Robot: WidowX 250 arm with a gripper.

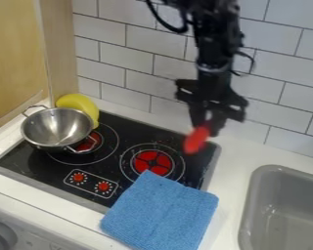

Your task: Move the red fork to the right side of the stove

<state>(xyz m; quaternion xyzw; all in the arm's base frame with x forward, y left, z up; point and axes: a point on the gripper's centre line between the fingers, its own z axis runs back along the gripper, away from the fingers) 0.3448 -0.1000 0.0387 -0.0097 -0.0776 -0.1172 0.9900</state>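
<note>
Evidently, the black gripper [207, 126] grips the oblong red fork [196, 140] above the glossy, flat stove [123, 146]; a nubby blue cloth [162, 212] overlaps its front edge, near a round metal pot [56, 128].

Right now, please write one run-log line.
hand: holding red fork | above right side of stove | metal pot: stove's left side

We see the black two-finger gripper [207, 128] above the back right corner of the black glass stove [127, 133], with the blurred red fork [196, 140] held between its fingers. A shiny two-handled metal pot [57, 126] sits over the left burner, a rounded yellow object [82, 102] behind it. We have a textured blue cloth [160, 215] across the stove's front right edge, and a grey sink [258, 195] at right.
</note>
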